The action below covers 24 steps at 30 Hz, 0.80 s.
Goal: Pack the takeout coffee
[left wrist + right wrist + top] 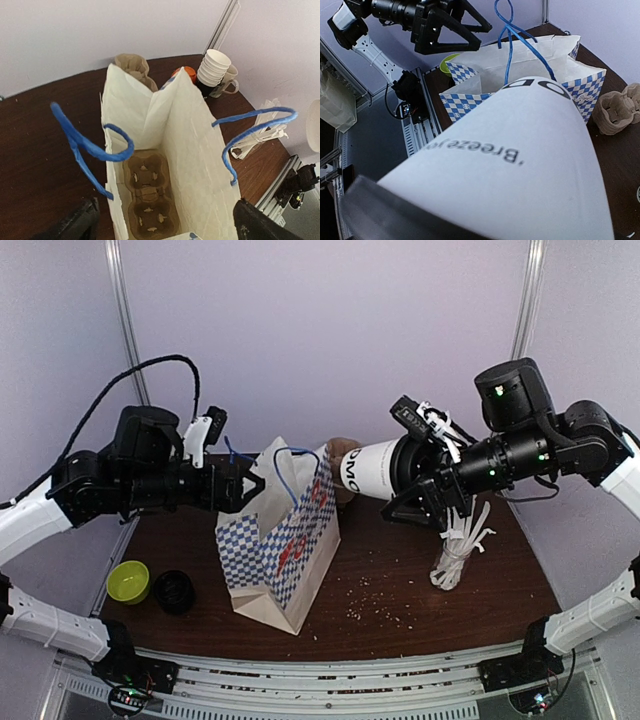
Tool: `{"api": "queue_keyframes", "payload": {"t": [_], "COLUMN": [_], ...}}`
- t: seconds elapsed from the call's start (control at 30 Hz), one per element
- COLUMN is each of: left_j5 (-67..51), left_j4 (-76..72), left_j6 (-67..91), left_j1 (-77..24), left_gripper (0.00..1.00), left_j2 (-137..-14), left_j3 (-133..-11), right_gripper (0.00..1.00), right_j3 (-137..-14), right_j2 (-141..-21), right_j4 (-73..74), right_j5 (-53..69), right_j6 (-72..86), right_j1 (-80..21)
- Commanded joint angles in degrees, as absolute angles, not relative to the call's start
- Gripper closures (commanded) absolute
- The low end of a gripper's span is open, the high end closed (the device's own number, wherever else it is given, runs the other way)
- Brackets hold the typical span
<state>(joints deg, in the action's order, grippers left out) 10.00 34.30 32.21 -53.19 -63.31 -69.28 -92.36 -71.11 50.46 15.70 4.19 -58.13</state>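
Currently my right gripper [398,480] sits right of centre in the overhead view. Its jaws are spread wide and clamped around one end of a white paper cup [362,468] with black lettering. The cup lies on its side in the air, its free end pointing at the top edge of the blue-and-white checked paper bag [285,550] in the middle of the frame. From the right wrist camera the cup fills the lower half of the picture.

My left gripper [250,488] is on the bag's other side, left of centre, jaws wide open and holding nothing. From its own camera one of its fingers [75,225] shows at the lower left and the other at the lower right, with the bag's open mouth between them.

Down inside the bag a brown pulp carrier tray [147,195] lies flat on the bottom, its two holes facing up. Blue handles [85,145] stand up on either side of the opening.

Behind the bag I see more pulp trays [131,65], and toward the upper right a stack of white cups [214,67]. A bundle of wrapped straws [455,550] lies on the brown table [400,610] just below the right gripper.
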Motion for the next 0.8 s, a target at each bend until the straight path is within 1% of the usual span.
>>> {"api": "queue_keyframes", "payload": {"t": [0.0,0.1,0.2,0.27,0.33,0.43,0.53,0.67,0.77], "left_j5": [11.1,5.8,-6.6,-16.5,-21.3,-25.9,-28.9,-29.7,-27.5], "left_j4": [32.0,25.5,18.3,17.4,19.4,25.6,26.9,29.1,31.8], "left_j6": [24.4,15.1,5.5,0.2,-3.8,-9.2,-12.5,-16.9,-20.7], "left_j1": [-52.9,-52.8,-52.8,-52.8,-52.8,-52.9,-53.5,-55.6,-59.0], "left_gripper": [0.01,0.02,0.02,0.02,0.02,0.02,0.02,0.02,0.02], "left_j2": [-58.3,-54.5,-52.1,-53.4,-56.9,-62.4,-66.1,-70.5,-74.2], "left_j3": [-74.9,-74.9,-73.2,-74.3,-76.6,-81.6,-83.9,-87.2,-89.7], "right_gripper": [0.07,0.08,0.08,0.08,0.08,0.08,0.08,0.07,0.07], "right_j3": [-92.7,-94.0,-95.3,-96.1,-96.9,-97.5,-97.8,-97.8,-98.2], "right_j2": [-69.3,-69.8,-70.7,-71.0,-71.2,-71.5,-71.9,-72.8,-73.6], "right_j4": [51.3,52.4,53.3,52.8,52.4,51.8,51.7,51.7,51.3], "right_j5": [22.3,24.9,28.2,29.6,31.8,33.9,34.5,34.5,34.2], "right_j6": [2.6,1.4,0.8,1.0,1.3,2.1,2.3,2.2,1.9], "right_j1": [-57.9,-58.0,-58.0,-58.0,-58.1,-58.3,-58.5,-59.5,-60.1]}}
